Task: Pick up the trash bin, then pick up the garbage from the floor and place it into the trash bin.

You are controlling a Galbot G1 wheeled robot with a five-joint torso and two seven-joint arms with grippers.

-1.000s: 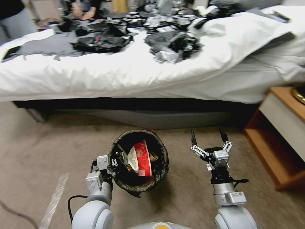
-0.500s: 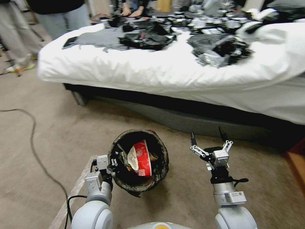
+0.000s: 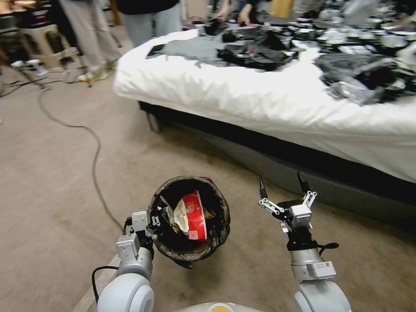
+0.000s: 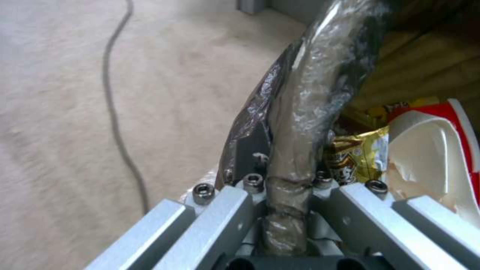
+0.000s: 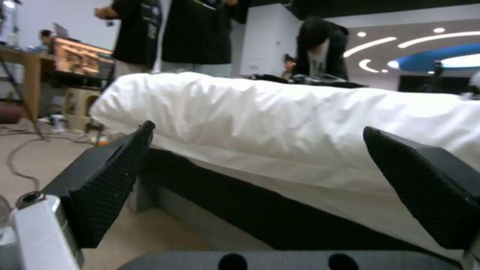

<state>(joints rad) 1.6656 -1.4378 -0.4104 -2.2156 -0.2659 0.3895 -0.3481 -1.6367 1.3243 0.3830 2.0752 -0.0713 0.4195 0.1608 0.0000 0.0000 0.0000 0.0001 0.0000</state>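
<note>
Left gripper (image 3: 152, 222) pinches the bin (image 3: 189, 219) rim between closed fingers; cup (image 3: 193, 216) lies inside. Right gripper (image 3: 282, 189) is spread wide, empty. Risk: bag-covered rim slipping out, spilling contents.

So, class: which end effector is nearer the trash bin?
Left. The left end effector is clamped on the trash bin rim; the right end effector hangs open beside it, apart.
</note>
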